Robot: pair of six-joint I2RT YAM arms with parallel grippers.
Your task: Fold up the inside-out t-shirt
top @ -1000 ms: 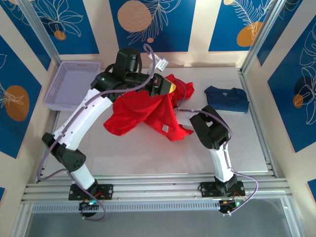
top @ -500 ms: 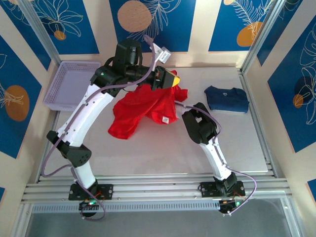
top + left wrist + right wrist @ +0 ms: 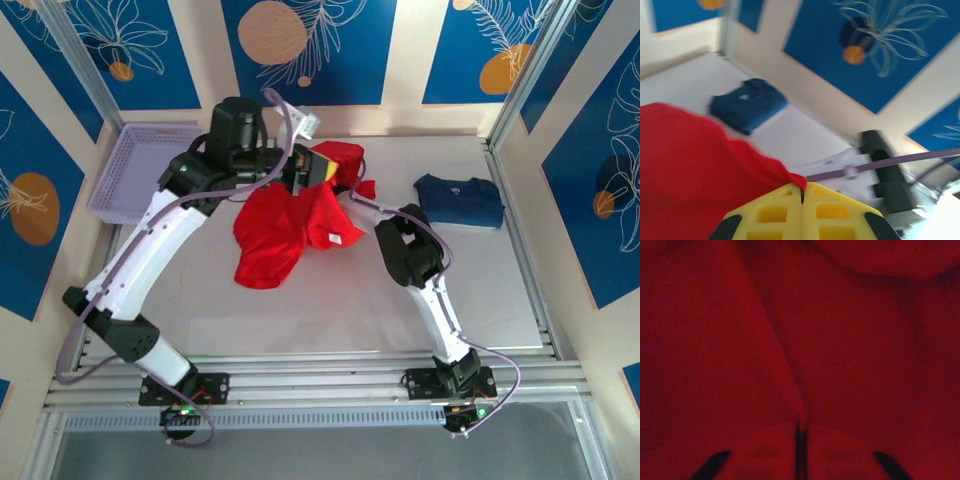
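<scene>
Over the table (image 3: 480, 290): pinching red t-shirt (image 3: 285, 225) w/ fully closed L gripper (image 3: 802, 194), nipping it w/ still-closing R gripper (image 3: 799, 440) too.

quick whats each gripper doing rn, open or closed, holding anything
left gripper: closed, pinching an edge of the red t-shirt.
right gripper: still closing, apparently on a fold of the red t-shirt.
</scene>
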